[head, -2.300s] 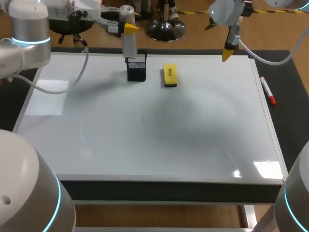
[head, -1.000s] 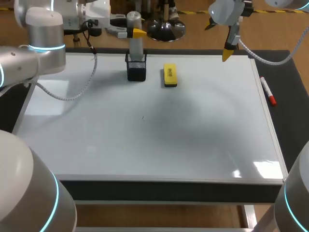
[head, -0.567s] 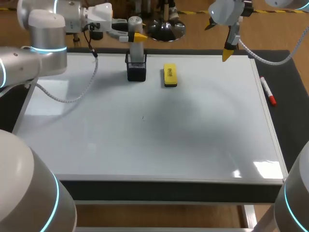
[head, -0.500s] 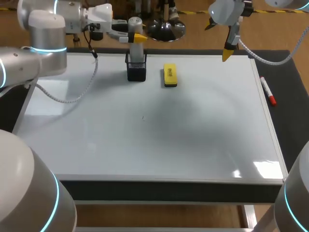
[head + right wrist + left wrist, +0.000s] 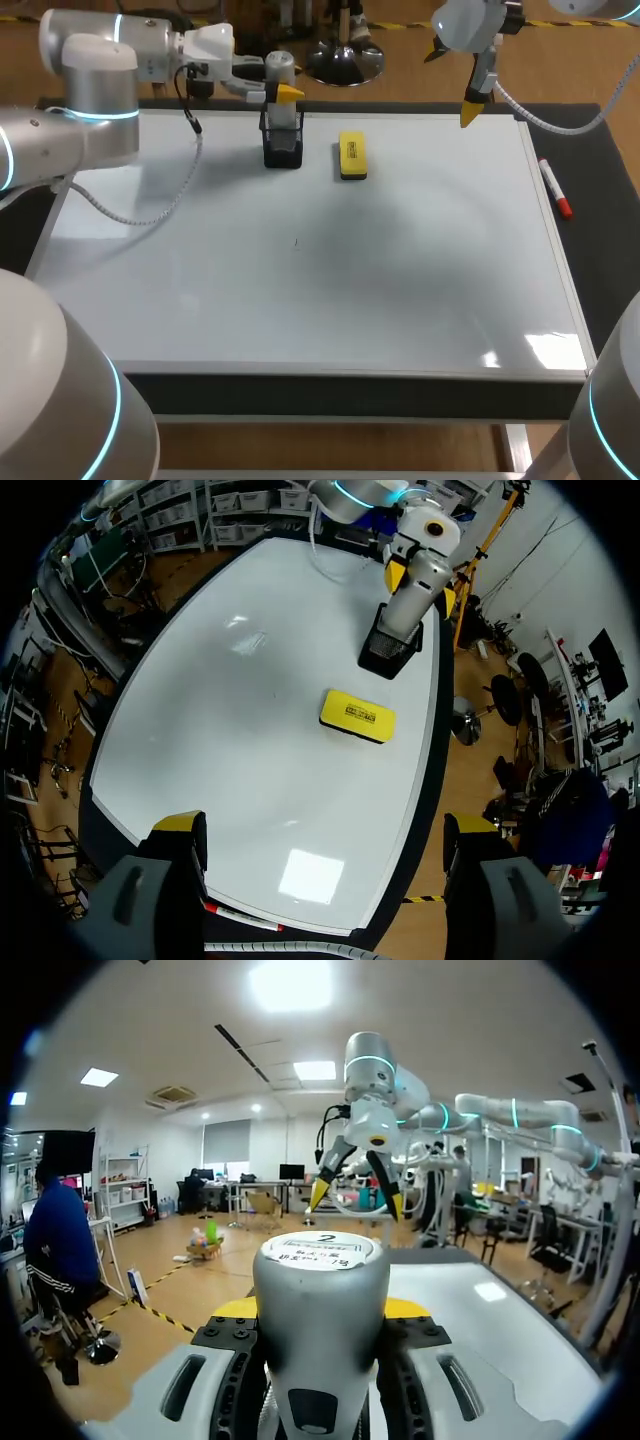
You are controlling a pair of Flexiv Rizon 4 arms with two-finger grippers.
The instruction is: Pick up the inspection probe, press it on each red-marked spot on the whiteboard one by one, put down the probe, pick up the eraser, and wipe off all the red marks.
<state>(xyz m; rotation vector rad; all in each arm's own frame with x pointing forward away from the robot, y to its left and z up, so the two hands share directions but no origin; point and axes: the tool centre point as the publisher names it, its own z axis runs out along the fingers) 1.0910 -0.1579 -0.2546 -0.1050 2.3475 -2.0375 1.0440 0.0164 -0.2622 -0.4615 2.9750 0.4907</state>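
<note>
Sinking: left gripper (image 5: 280,92) is lowering the inspection probe (image 5: 279,68) deeper into the black mesh holder (image 5: 283,150) at the whiteboard's (image 5: 300,300) far edge.
Grip: fingers are still clamping the probe from both sides.
Right gripper (image 5: 471,108): hanging spread wide, unmoved.
Meaning: probe is being put down; the yellow eraser (image 5: 352,156) beside the holder is likely coming next.

The left arm extended from the left side with its wrist level. Its gripper (image 5: 279,90) clamped the inspection probe (image 5: 280,66) from both sides. The right arm hung at the far right, its gripper (image 5: 470,108) pointing down with fingers spread wide.
</note>
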